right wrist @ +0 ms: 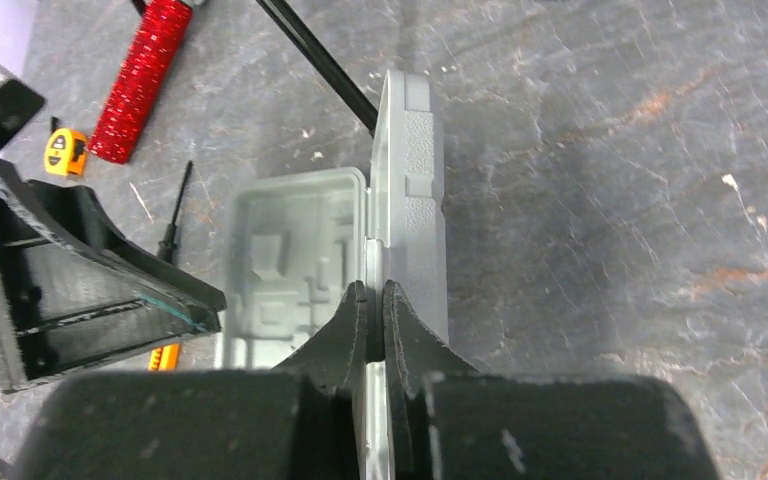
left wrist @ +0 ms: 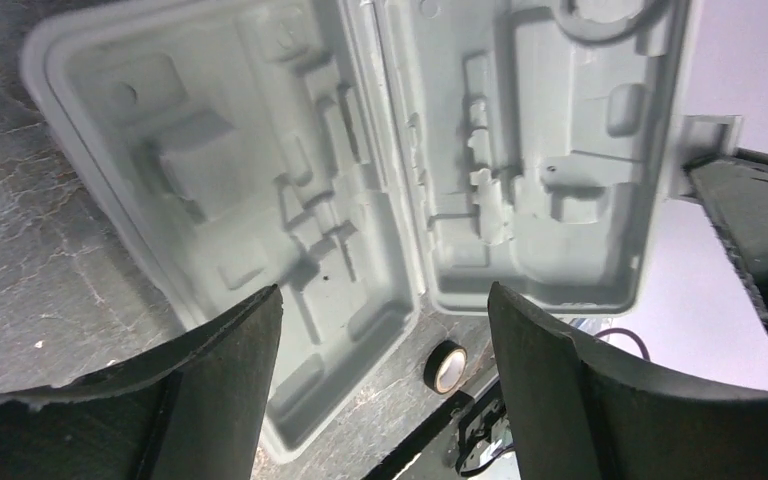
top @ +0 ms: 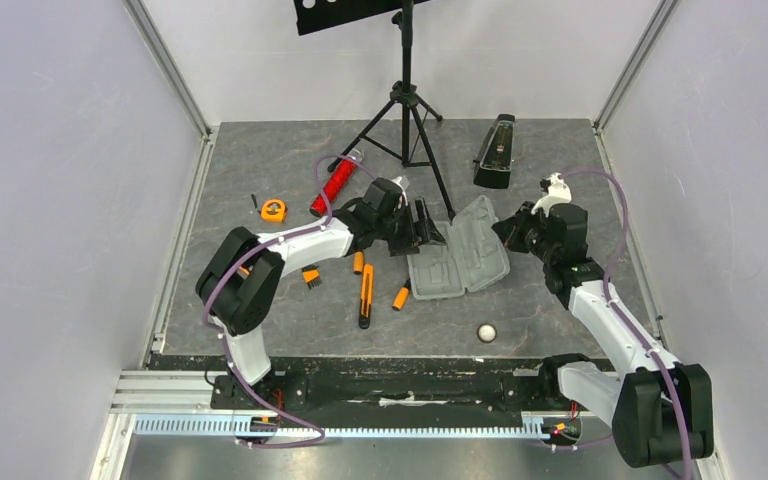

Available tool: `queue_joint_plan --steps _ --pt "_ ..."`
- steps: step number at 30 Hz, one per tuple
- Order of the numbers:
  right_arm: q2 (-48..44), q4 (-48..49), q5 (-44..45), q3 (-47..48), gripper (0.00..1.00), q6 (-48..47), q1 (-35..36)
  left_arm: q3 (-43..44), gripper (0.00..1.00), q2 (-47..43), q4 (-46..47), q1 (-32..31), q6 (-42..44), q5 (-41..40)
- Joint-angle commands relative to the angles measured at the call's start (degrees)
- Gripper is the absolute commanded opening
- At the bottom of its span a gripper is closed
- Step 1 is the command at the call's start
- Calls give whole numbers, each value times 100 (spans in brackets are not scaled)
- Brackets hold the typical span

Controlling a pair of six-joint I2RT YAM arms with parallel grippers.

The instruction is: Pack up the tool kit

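1. Top: open grey case (top: 457, 258) mid-tabletop; knife (top: 366, 296) just left of it, long axis near-to-far, nearer the left gripper (top: 428, 228);
2. Left wrist: jaws gape wide, empty, case recesses ahead;
3. Right wrist: right gripper (right wrist: 370, 292) pinches the raised lid (right wrist: 407, 170) by its edge

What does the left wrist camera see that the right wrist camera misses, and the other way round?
Left wrist only: the empty insides of both case halves. Right wrist only: a red cylinder and a tape measure. Both: the case, the tabletop, the open left claw and the right claw shut on the raised lid.
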Motion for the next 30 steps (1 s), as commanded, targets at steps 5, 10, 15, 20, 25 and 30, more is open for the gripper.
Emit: queue_joint_plan --steps 5,10,15,20,25,30 --pt "-175 -833 677 11 0 -185 -455 -152 74 26 359 -16 -173 145" --pt "-157 -934 973 -80 0 -536 -659 -236 72 -22 390 -17 -135 173" --pt "71 -905 1367 -283 0 -649 -828 -216 72 -195 202 -3 65 69" --pt "392 -661 1535 -523 4 -687 -895 -223 72 -483 -124 67 326 -121" --pt "483 -495 1593 -476 16 -900 -944 -183 71 -803 -567 163 686 -351" --pt "571 -489 1849 -202 25 -1049 -944 -60 70 -995 -911 219 901 -408"
